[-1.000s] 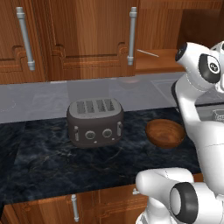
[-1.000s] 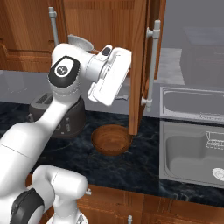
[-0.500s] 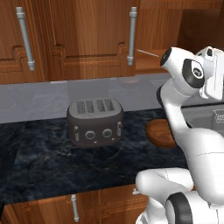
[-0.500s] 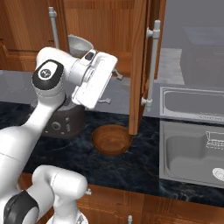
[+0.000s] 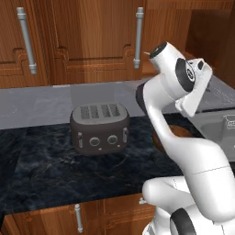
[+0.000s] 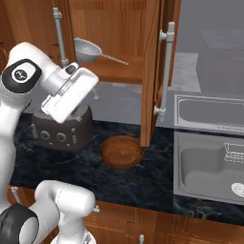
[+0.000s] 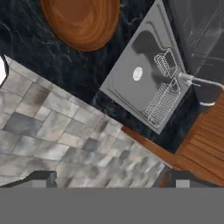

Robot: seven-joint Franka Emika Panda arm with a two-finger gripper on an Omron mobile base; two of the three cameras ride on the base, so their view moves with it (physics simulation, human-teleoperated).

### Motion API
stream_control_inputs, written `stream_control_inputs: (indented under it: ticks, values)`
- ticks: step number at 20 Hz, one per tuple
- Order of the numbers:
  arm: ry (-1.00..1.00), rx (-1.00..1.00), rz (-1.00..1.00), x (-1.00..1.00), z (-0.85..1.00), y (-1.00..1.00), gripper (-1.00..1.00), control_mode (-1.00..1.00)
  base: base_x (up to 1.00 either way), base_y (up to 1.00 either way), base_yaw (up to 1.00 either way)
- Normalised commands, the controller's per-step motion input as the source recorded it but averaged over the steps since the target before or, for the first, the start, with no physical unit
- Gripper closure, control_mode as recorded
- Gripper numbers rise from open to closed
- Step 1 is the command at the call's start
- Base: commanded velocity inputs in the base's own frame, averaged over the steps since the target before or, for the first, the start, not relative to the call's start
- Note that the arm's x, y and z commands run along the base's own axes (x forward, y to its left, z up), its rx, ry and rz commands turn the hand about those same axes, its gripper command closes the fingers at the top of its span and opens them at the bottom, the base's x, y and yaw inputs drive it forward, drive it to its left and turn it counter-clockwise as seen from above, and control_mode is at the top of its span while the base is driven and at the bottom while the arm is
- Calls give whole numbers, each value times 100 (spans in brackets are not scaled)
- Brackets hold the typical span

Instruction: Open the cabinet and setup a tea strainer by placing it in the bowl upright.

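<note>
One tea strainer (image 6: 88, 49) on the cabinet (image 6: 151, 71) shelf, one bowl (image 6: 121, 152) below; end effector (image 7: 109, 178) seemingly wide, empty.

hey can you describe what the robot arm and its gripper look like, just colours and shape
The arm is glossy white with rounded, tube-like links and dark grey round joint caps. The hand is a boxy white block. In the hand view the gripper ends in two small dark finger tips. No cables or lettering are visible.

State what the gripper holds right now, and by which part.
Nothing. The gripper has open jaws with only floor between them; the tea strainer lies on the cabinet shelf.
</note>
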Motion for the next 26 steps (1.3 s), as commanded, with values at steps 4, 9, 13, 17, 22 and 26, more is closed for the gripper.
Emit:
stream_control_inputs:
  ticks: [4, 9, 13, 17, 22, 26]
  values:
    - [-38, 64, -28, 0, -17, 84, -100, -100, 0, 0, 0]
    - [-45, 60, -34, 0, -19, 76, -100, -100, 0, 0, 0]
    - [-43, 52, -26, 0, -7, 63, -100, -100, 0, 0, 0]
    - [-67, 19, -6, -10, 0, 52, -100, -100, 0, 0, 0]
    - [-76, -6, 15, 5, 25, 7, -100, -100, 0, 0, 0]
    - [-29, -6, 1, 3, 95, 10, -100, -100, 0, 0, 0]
